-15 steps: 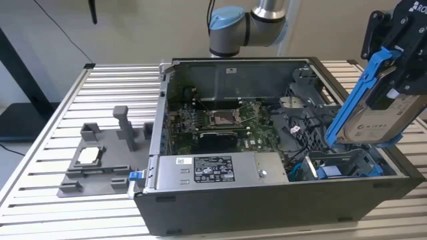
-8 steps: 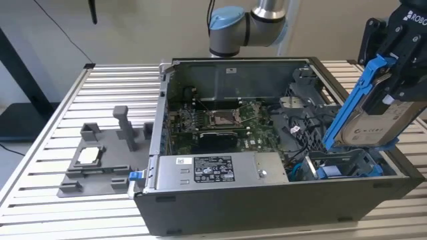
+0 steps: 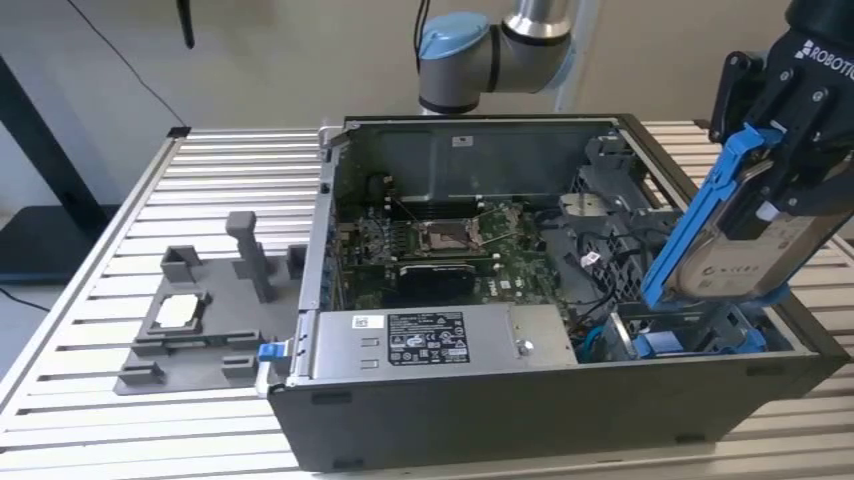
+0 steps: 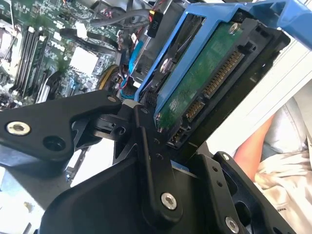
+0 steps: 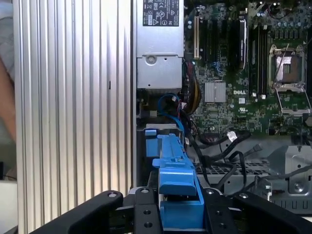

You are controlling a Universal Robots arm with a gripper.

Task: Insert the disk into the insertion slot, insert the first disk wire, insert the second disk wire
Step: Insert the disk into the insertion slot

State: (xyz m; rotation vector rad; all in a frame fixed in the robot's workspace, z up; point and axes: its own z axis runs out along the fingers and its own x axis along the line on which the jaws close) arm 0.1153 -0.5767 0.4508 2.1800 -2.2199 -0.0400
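Currently holds the disk [image 3: 731,258] tilted, with the hand [image 3: 781,195] closed on its upper end. Hangs just above the insertion slot [image 3: 681,335], at the near corner of the computer case [image 3: 534,420] on the exterior view's right, on the slatted surface [image 3: 227,160].

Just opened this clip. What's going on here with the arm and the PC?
The arm's gripper is shut on the disk in its blue carrier, holding it tilted over the open computer case. The disk's lower end is at the mouth of the insertion slot in the case's corner, but the disk is not seated. In the second wrist view the disk's connectors are bare, with no wire plugged in.
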